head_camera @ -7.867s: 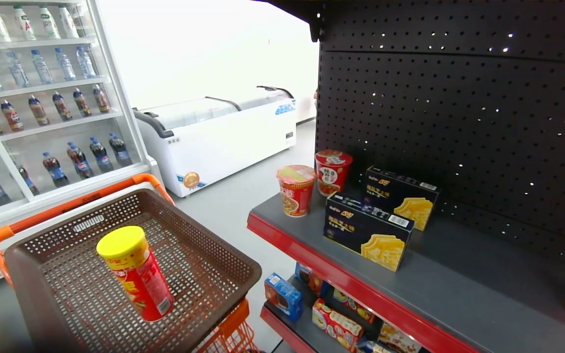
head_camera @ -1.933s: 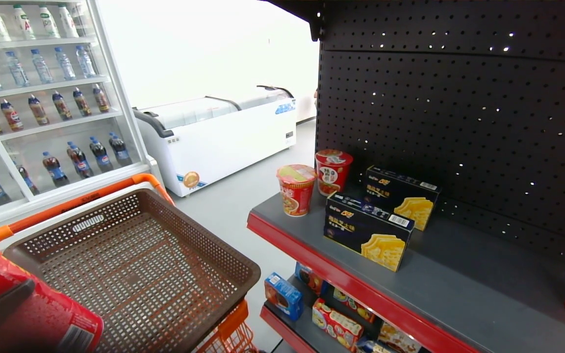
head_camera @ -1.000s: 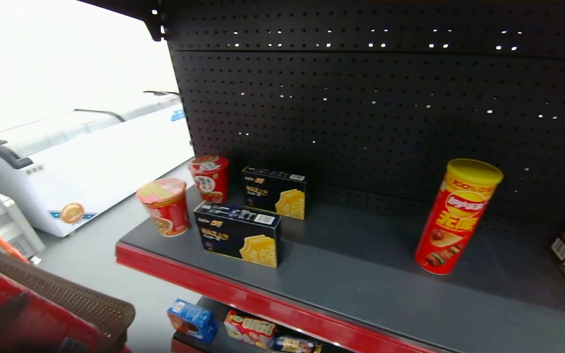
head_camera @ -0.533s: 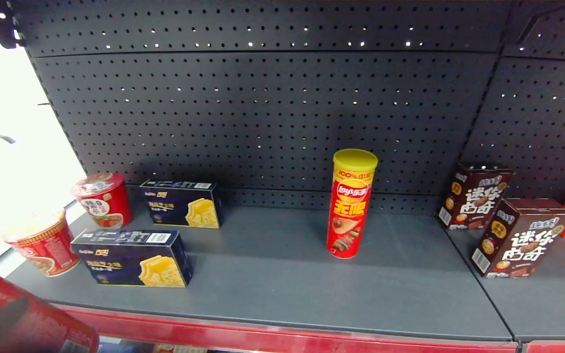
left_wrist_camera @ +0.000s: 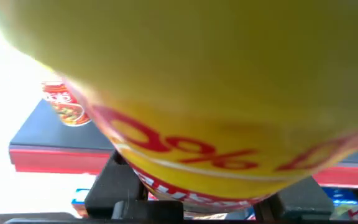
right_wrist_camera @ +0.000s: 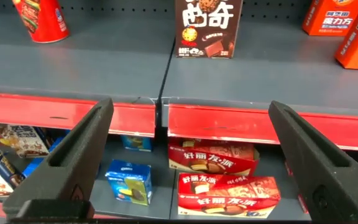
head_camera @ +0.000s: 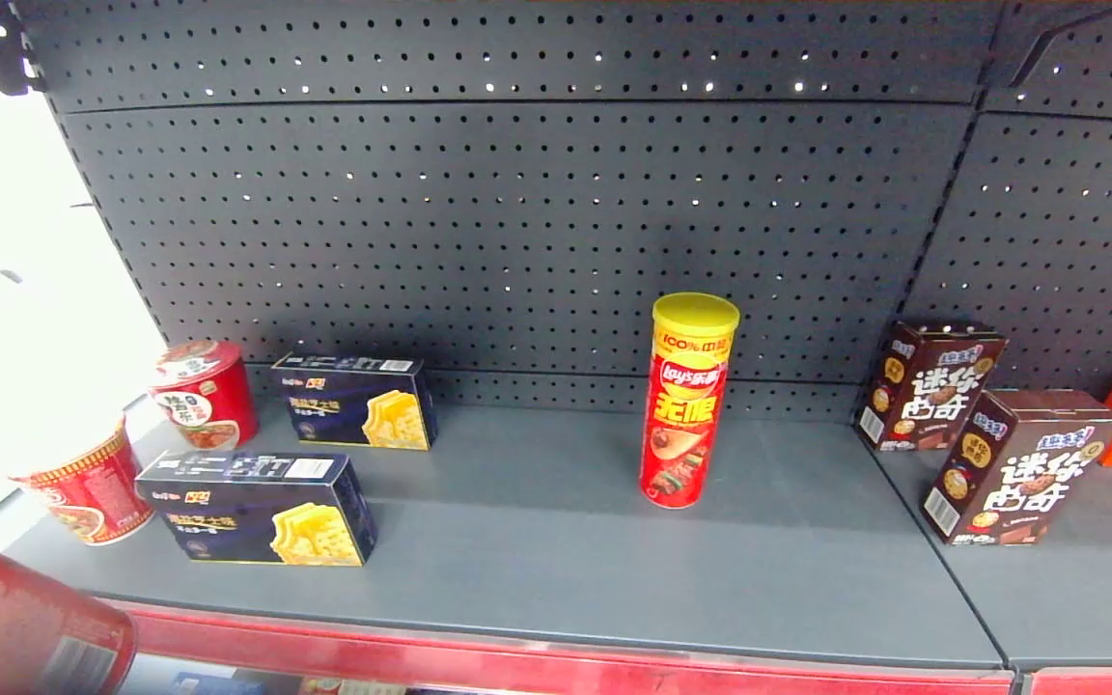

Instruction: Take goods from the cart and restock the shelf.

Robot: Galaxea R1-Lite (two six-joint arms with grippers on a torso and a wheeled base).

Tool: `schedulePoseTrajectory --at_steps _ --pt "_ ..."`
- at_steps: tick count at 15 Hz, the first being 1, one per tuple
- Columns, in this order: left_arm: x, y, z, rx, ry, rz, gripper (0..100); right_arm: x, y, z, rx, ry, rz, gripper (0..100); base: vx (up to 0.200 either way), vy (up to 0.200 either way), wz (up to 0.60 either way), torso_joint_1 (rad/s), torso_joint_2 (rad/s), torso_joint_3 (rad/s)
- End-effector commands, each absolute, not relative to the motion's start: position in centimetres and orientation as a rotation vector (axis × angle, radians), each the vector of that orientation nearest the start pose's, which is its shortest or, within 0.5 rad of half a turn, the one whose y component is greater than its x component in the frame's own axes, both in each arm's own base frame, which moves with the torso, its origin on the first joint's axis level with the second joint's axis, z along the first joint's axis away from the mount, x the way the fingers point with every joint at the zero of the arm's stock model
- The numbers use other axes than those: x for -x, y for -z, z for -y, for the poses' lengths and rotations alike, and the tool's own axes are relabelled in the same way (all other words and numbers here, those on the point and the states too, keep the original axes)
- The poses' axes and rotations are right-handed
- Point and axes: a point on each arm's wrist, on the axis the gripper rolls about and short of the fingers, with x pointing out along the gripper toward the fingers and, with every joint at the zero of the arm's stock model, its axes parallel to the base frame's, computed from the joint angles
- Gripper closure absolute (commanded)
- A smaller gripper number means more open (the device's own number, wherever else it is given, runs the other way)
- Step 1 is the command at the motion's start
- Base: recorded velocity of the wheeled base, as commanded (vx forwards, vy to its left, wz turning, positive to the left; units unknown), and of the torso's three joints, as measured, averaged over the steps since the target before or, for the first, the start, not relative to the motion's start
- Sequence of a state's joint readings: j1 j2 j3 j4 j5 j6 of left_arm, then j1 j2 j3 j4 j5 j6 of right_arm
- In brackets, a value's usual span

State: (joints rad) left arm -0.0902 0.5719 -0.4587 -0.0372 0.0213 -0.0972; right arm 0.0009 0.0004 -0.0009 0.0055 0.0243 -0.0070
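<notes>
In the head view the camera has turned from the cart to the shelf. The chips can is out of the cart and sits low at the left, before the shelf edge, so I think only the placing remains. Its long axis slants, unlike the upright other can. In the left wrist view the left gripper clamps the chips can, with the yellow lid end nearest the camera. In the right wrist view the right gripper is spread wide and holds nothing.
</notes>
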Motion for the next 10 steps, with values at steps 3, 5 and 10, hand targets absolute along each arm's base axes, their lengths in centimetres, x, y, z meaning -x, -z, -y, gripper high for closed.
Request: schedulePoseTrajectory --at_steps 3,5,10 --pt "1.6 -23.5 -0.2 -0.044 0.071 0.002 100 2.3 -7.6 -0.1 -0.012 -0.061 -0.005 0 0.000 0.000 0.00 0.000 0.00 0.000" --pt "2.4 -27.4 -0.2 -0.073 0.119 0.027 100 2.3 -7.7 -0.2 0.063 -0.100 0.003 0 0.000 0.000 0.00 0.000 0.00 0.000" --pt "2.2 -25.8 -0.1 -0.109 0.112 -0.063 100 3.4 -23.3 -0.8 0.017 -0.243 0.250 0 0.000 0.000 0.00 0.000 0.00 0.000"
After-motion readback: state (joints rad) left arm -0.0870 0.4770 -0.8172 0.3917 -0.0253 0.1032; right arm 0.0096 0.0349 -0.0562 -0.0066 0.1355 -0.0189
